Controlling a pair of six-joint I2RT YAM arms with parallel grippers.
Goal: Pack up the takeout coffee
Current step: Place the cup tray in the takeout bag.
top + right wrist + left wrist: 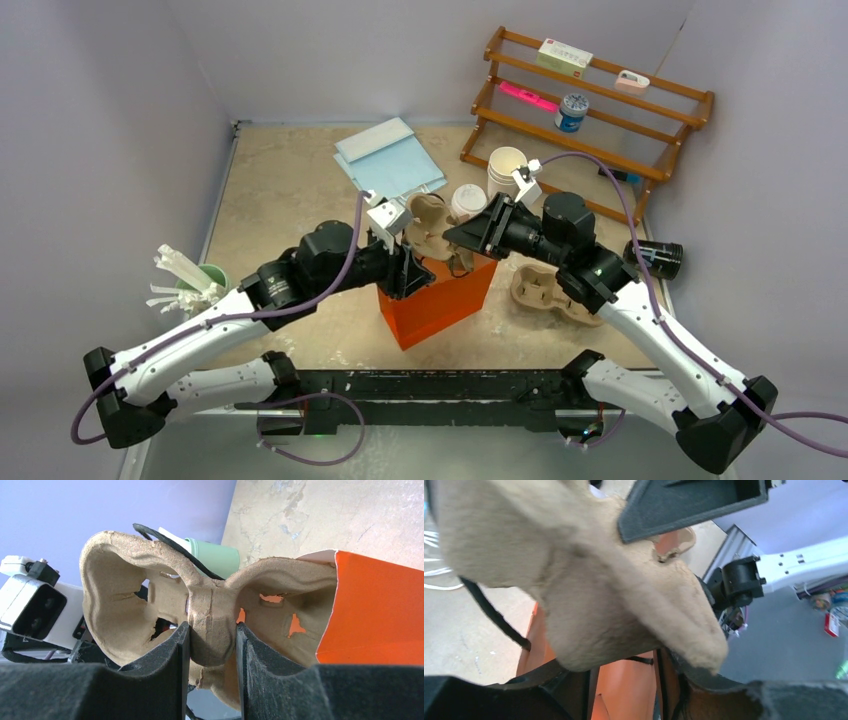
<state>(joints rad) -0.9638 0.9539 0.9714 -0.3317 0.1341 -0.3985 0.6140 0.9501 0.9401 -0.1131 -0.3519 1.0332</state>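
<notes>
The pulp carrier (210, 622) is gripped at its bridge by right jaws, at orange bag (440, 300) mouth. Left jaws are part open. One black cup (658, 260) lies sideways, 3 o'clock of right jaws; right arm nearer.

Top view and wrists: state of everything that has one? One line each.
orange bag: upright, mouth open
pulp carrier: tilted, empty, one end in the bag's mouth
right gripper: shut on the pulp carrier's middle
left gripper: at the bag's mouth, part open
second carrier: lying flat, empty
black cup: on its side
white cups: stacked, upright
</notes>
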